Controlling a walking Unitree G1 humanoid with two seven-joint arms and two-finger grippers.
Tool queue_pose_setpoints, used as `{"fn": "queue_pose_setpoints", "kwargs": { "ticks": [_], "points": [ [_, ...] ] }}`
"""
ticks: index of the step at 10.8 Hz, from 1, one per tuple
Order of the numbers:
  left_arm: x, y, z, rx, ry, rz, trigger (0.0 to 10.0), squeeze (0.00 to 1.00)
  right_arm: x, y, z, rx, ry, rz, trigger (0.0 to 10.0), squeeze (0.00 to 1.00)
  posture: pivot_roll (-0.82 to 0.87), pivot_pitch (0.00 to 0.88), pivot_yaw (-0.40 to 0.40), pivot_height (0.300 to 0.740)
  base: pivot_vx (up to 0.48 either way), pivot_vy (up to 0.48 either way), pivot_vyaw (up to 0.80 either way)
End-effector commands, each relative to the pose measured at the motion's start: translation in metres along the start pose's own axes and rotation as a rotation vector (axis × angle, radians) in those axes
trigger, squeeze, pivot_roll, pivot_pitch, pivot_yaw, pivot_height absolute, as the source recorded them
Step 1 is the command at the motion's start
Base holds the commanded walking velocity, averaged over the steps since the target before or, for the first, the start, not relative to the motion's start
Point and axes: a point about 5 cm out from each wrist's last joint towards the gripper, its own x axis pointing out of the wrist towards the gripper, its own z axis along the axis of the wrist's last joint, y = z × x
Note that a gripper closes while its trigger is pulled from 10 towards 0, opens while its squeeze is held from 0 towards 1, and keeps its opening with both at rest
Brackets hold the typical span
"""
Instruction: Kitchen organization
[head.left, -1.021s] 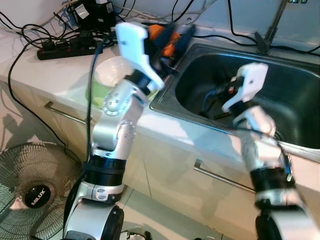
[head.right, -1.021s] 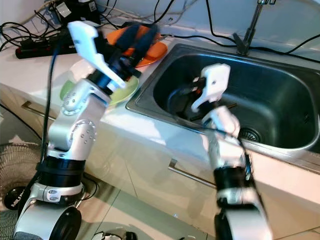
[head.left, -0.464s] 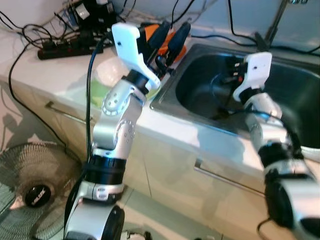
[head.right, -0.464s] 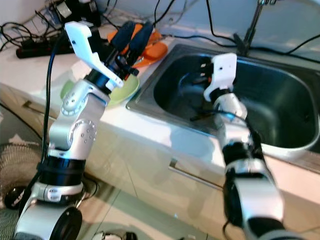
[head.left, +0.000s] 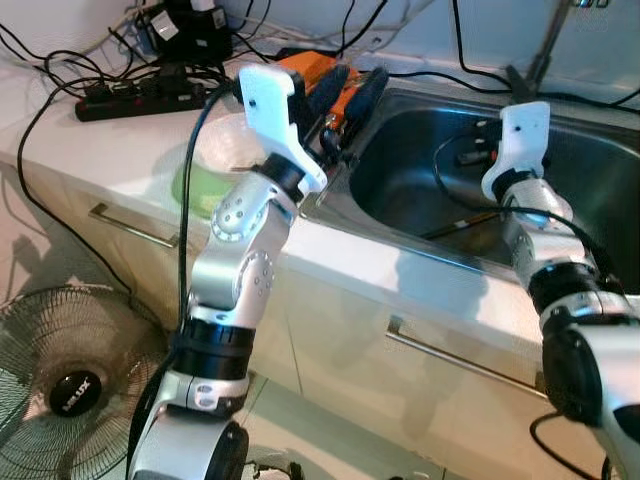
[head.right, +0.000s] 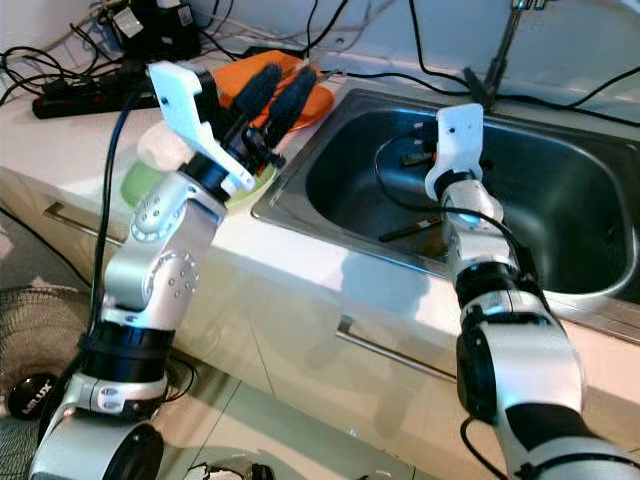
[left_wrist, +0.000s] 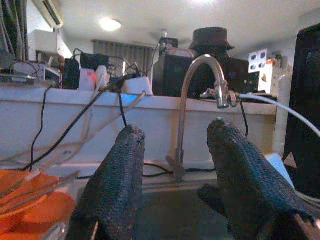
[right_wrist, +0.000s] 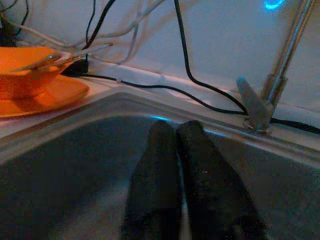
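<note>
Two pincers work here: our left pincer (head.left: 352, 88) gapes empty above the orange dishes (head.right: 300, 100) on the tabletop (head.left: 120, 150); our right pincer (right_wrist: 187, 175) hangs clenched, empty, over the sink (head.right: 560, 200). We should descend slowly, straddling one rim.

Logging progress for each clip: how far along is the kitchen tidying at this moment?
Nothing looks finished. The orange dishes and the green plate with a white bowl sit on the counter beside the sink. Neither gripper holds anything: the left gripper is open above the sink's corner, and the right gripper is shut, empty, over the basin. All the sorting is left.
</note>
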Motion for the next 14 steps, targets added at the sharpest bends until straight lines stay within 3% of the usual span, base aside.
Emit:
{"fn": "queue_pose_setpoints", "kwargs": {
  "ticks": [1, 2, 3, 4, 7, 10, 11, 12, 14],
  "points": [
    [0.0, -0.001, 0.003, 0.012, 0.001, -0.002, 10.0, 0.0, 0.003, -0.005, 0.006, 0.005, -0.008, -0.029, 10.0, 1.0, 0.08, 0.025, 0.064, 0.74, 0.0, 0.0, 0.0],
    [-0.001, -0.001, 0.003, 0.013, 0.001, -0.001, 10.0, 0.0, 0.003, -0.007, 0.007, 0.006, -0.014, -0.045, 10.0, 1.0, 0.07, 0.027, 0.064, 0.74, 0.0, 0.0, 0.0],
    [-0.001, -0.001, 0.002, 0.016, 0.004, 0.002, 10.0, 0.0, 0.003, -0.006, 0.01, 0.004, -0.034, -0.043, 10.0, 0.75, 0.07, 0.028, 0.064, 0.74, 0.0, 0.0, 0.0],
    [-0.001, -0.003, 0.0, 0.039, 0.007, -0.006, 10.0, 0.0, 0.003, 0.001, 0.012, 0.024, -0.073, -0.02, 10.0, 0.0, 0.07, 0.03, 0.064, 0.74, 0.0, 0.0, 0.0],
    [0.001, 0.0, -0.001, 0.136, 0.023, 0.041, 10.0, 0.0, 0.001, 0.025, 0.025, 0.12, -0.206, 0.047, 10.0, 0.0, 0.06, 0.037, 0.06, 0.74, 0.0, 0.0, 0.0],
    [-0.002, 0.017, -0.008, 0.316, 0.081, 0.125, 10.0, 0.0, -0.006, 0.03, 0.039, 0.199, -0.309, 0.048, 10.0, 0.0, 0.05, 0.036, 0.051, 0.74, 0.0, 0.0, 0.0],
    [-0.003, 0.021, -0.008, 0.406, 0.084, 0.161, 10.0, 0.0, -0.013, 0.036, 0.034, 0.214, -0.307, 0.065, 10.0, 0.17, 0.05, 0.035, 0.046, 0.74, 0.0, 0.0, 0.0],
    [-0.004, 0.023, -0.007, 0.434, 0.071, 0.168, 10.0, 0.0, -0.015, 0.037, 0.031, 0.225, -0.297, 0.066, 10.0, 1.0, 0.05, 0.033, 0.045, 0.74, 0.0, 0.0, 0.0],
    [-0.008, 0.033, -0.008, 0.469, 0.108, 0.206, 10.0, 0.0, -0.02, 0.038, 0.023, 0.246, -0.269, 0.052, 10.0, 1.0, 0.05, 0.027, 0.047, 0.74, 0.0, 0.0, 0.0]
  ]
}}
